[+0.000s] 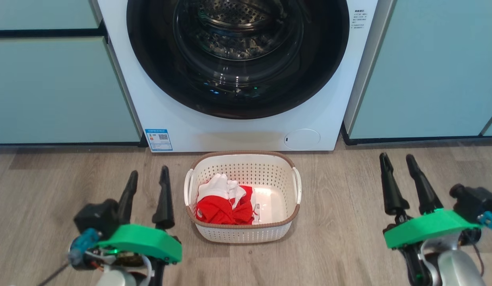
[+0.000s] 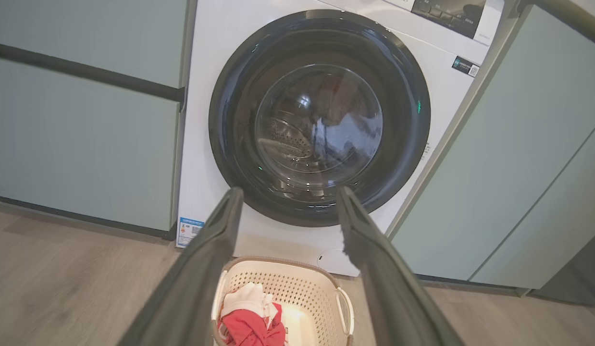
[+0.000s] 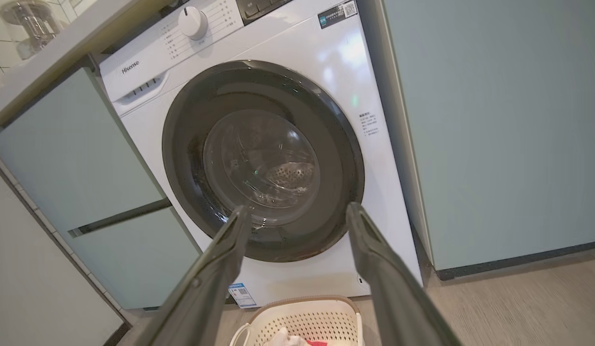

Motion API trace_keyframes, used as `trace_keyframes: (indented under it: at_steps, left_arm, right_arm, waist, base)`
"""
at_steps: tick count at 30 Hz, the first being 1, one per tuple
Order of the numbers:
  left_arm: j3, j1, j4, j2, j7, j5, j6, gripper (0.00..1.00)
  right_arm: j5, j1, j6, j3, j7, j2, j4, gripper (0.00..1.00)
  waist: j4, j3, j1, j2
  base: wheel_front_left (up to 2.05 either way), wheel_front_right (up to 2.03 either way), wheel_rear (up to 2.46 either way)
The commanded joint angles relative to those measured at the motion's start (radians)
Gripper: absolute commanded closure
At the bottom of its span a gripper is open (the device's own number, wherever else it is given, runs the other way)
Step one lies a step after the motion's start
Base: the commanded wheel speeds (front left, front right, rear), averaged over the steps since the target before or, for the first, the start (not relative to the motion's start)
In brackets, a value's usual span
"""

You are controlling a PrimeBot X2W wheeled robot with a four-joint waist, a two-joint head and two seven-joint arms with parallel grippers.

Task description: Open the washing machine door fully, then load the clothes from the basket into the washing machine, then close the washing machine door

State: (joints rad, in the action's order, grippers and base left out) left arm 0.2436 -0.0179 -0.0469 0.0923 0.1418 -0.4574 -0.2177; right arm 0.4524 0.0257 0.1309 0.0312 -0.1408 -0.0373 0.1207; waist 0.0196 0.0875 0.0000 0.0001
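The washing machine door (image 1: 238, 59) was shut, its black rim seated flush against the white front of the washing machine (image 1: 230, 131). The steel drum showed through the glass.

The basket (image 1: 246, 159) stood on the floor (image 1: 349, 238) just in front of the washing machine, centred below the door and apart from the front panel. The clothes (image 1: 224, 208) lay bunched inside the basket, in the half farther from the washing machine and toward its left side.

The left hand (image 1: 149, 171) hovered in front of the washing machine's left corner. The right hand (image 1: 397, 155) hovered out beyond its right corner. Each hand was spread wide, held nothing, and pointed its fingers toward the washing machine.

Pale teal cabinets (image 1: 51, 87) flanked the washing machine on both sides.

Status, as judged: no step was complete. Opening the door, loading the clothes and closing the door were all outstanding.
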Motion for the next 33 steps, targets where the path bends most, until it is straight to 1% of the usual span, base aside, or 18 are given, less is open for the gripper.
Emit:
trace_keyframes:
  at_steps: [1,4,9,15,20,22,26,27,33]
  left_arm:
    - [0.000,0.041,-0.035,0.019,0.015,0.040,-0.023,0.00]
    - [0.048,0.046,-0.024,0.042,0.024,0.077,-0.046,0.00]
    - [0.095,0.052,-0.003,0.056,0.039,0.115,-0.078,0.00]
    - [0.117,0.057,-0.012,0.057,0.056,0.171,-0.114,0.00]
    - [0.114,0.053,-0.009,0.046,0.071,0.210,-0.125,0.00]
    - [0.101,0.046,0.002,0.034,0.077,0.214,-0.121,0.00]
    - [0.056,0.032,0.031,0.005,0.089,0.219,-0.091,0.00]
    - [0.056,0.032,0.031,0.005,0.089,0.219,-0.091,0.00]
    - [0.010,0.021,0.078,-0.021,0.106,0.287,-0.043,0.00]
  right_arm:
    - [-0.022,0.020,0.000,-0.022,-0.016,-0.011,-0.024,0.00]
    - [-0.044,0.020,0.000,-0.024,-0.024,-0.011,-0.007,0.00]
    - [-0.080,0.020,0.000,-0.028,-0.039,-0.011,0.023,0.00]
    - [-0.135,0.027,0.000,-0.036,-0.057,-0.012,0.027,0.00]
    - [-0.181,0.030,0.000,-0.042,-0.072,-0.012,0.030,0.00]
    - [-0.194,0.031,0.000,-0.046,-0.078,-0.012,0.034,0.00]
    - [-0.202,0.030,0.000,-0.055,-0.089,-0.012,0.057,0.00]
    - [-0.202,0.030,0.000,-0.055,-0.089,-0.012,0.057,0.00]
    - [-0.230,0.037,0.000,-0.054,-0.107,-0.013,0.122,0.00]
  waist:
    - [0.000,0.003,0.0000,-0.0001]
    - [-0.001,0.007,0.0000,-0.0001]
    - [-0.003,0.013,0.0000,-0.0001]
    - [-0.005,0.012,0.0000,-0.0001]
    - [-0.005,0.010,0.0000,-0.0001]
    - [-0.006,0.009,0.0000,-0.0001]
    - [-0.006,0.010,0.0000,-0.0001]
    - [-0.006,0.010,0.0000,-0.0001]
    - [-0.008,0.012,0.0000,-0.0001]
  base:
    - [0.00,0.00,0.00]
    - [0.00,0.00,0.00]
    - [0.00,0.00,0.00]
    - [0.00,0.00,0.00]
    - [0.00,0.00,0.00]
    - [0.00,0.00,0.00]
    - [0.00,0.00,0.00]
    - [0.00,0.00,0.00]
    - [0.00,0.00,0.00]
